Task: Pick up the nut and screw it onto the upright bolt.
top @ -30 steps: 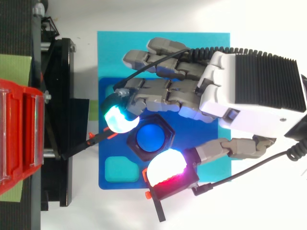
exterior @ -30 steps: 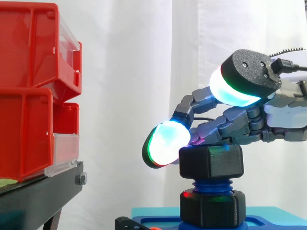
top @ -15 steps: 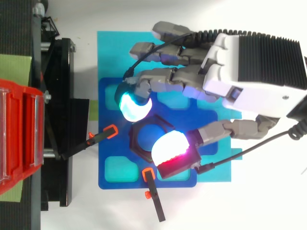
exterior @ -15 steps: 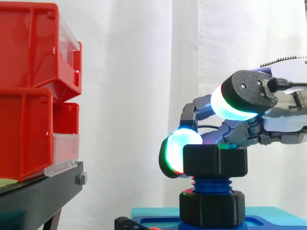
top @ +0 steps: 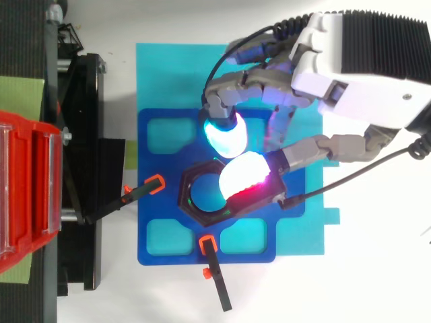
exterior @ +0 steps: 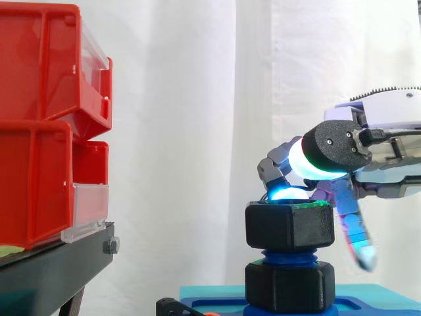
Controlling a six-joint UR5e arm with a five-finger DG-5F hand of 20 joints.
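Observation:
The black hex nut [exterior: 289, 227] sits on the thread of the upright blue bolt [exterior: 288, 255], above a second black nut [exterior: 289, 286] at the bolt's foot. From above, the nut [top: 196, 198] is a black ring on the blue plate [top: 161, 222]. My hand [top: 363, 54] reaches in from the right with curled fingers. Its thumb pad [exterior: 316, 155] hovers just above the nut's right side without touching. A cyan fingertip [top: 225, 134] rests at the nut's far upper rim. Nothing is pinched between them.
Stacked red bins [exterior: 39, 131] stand on a black stand [exterior: 52, 270] to the left. The blue plate lies on a teal mat [top: 168, 67]. Two small black and orange clamps [top: 215, 276] [top: 138, 192] hold the plate's near and left edges.
The hand has drawn its thumb and finger closer together, swung back to the right and lowered its thumb over the nut. The nut now sits a little lower on the thread.

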